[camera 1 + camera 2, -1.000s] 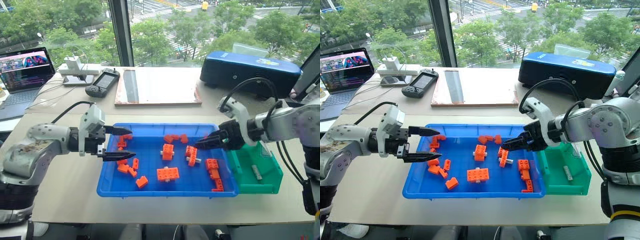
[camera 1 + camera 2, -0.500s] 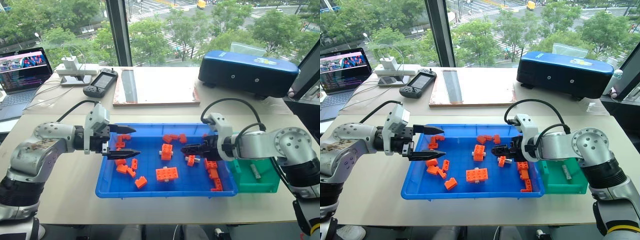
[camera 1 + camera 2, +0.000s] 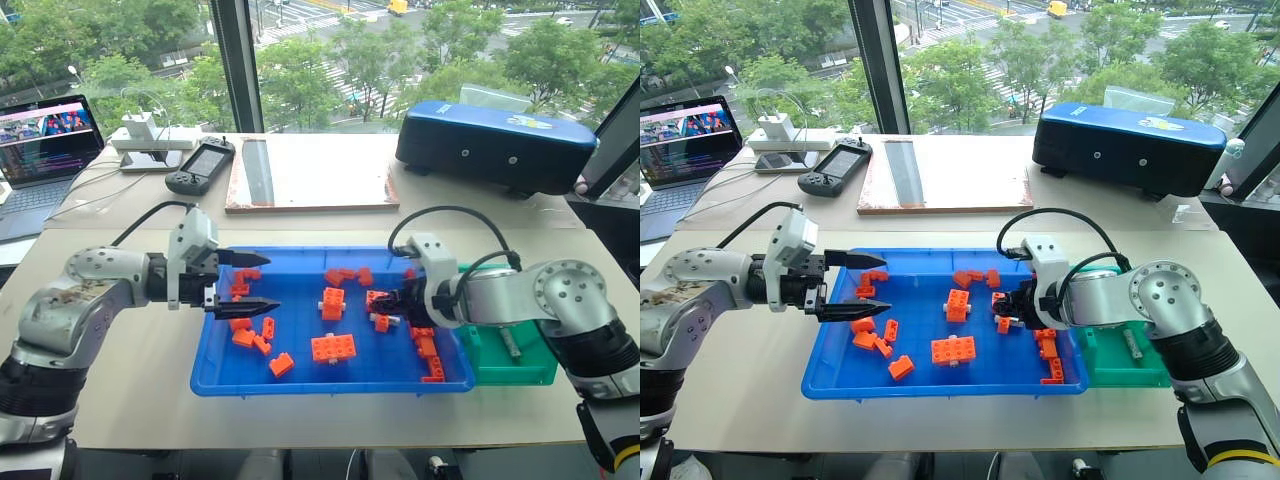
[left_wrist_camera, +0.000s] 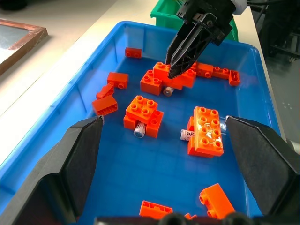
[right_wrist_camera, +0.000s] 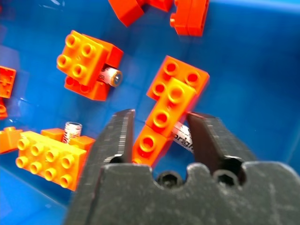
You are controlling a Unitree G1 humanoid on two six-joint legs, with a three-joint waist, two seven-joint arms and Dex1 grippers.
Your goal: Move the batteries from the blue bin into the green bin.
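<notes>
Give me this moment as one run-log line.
left end effector: open, over blue bin | right end effector: at orange brick and battery | green bin: lone battery inside

A pale worktop (image 3: 140, 390) stands against floor-to-ceiling windows (image 3: 320, 50) split by a dark frame (image 3: 232, 60), daylight pouring in over green treetops (image 3: 120, 40) and a street (image 3: 300, 15) far below. An open laptop (image 3: 45, 150) glows at one corner.
</notes>
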